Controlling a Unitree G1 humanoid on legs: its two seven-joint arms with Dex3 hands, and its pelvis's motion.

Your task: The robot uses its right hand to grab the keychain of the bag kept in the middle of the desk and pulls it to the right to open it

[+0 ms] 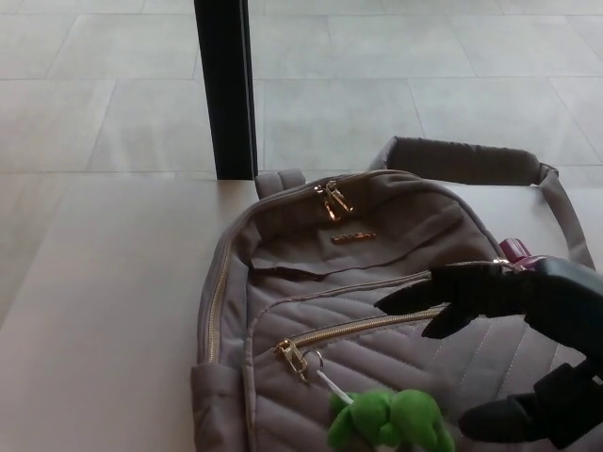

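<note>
A grey quilted backpack [311, 282] lies flat on the desk [104, 311], with gold zippers. The front pocket's zipper pull [294, 358] sits at the left end of its zipper line. From it hangs a ring with a green plush keychain [388, 422] at the picture's bottom edge. My right hand [513, 344] comes in from the right, above the bag's right half. It is open, with fingers [424, 294] spread and the thumb [509, 419] low, a short way right of the keychain. It holds nothing. My left hand does not show.
A black post [226, 85] stands behind the desk's far edge. The bag's padded strap [466, 160] arches at the back right. A small pink object [516, 250] peeks out beside the bag's right side. Tiled floor lies beyond.
</note>
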